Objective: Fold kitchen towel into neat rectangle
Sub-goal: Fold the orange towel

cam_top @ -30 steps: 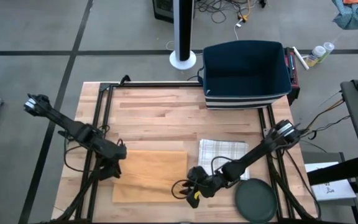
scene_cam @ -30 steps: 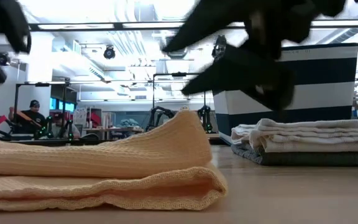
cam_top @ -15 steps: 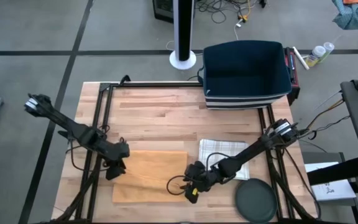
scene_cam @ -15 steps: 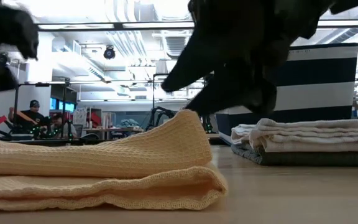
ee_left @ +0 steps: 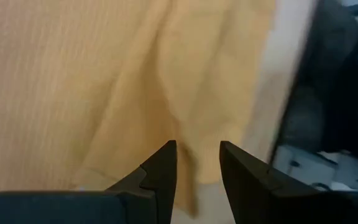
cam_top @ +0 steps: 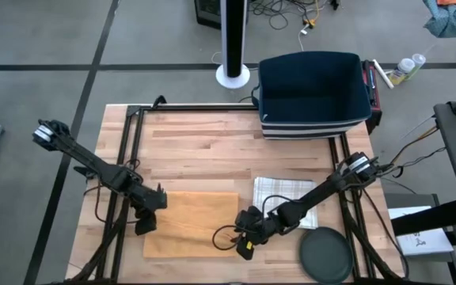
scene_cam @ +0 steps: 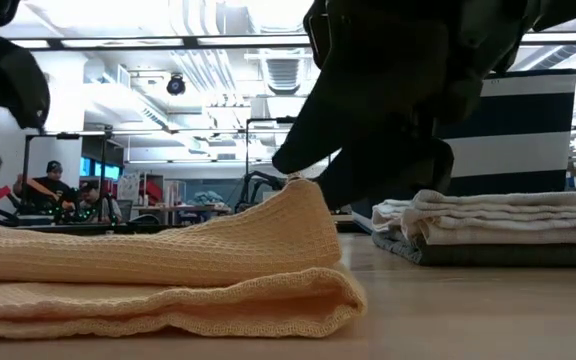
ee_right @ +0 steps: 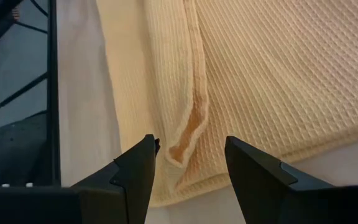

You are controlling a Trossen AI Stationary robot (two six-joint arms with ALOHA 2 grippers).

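the left pincer [cam_top: 148, 217] has lowered toward the yellow waffle-weave towel [cam_top: 190, 222] — spread, empty. the right pincer [cam_top: 242, 241], spread too, now hovers over the far corner — another fold looks likely.

Both arms reach low, left gripper [cam_top: 150, 212] and right gripper [cam_top: 241, 235] jaws parted.

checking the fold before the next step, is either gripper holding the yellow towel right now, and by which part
Neither. The left gripper and right gripper both hover open over edges of the yellow towel, with nothing between their fingers.
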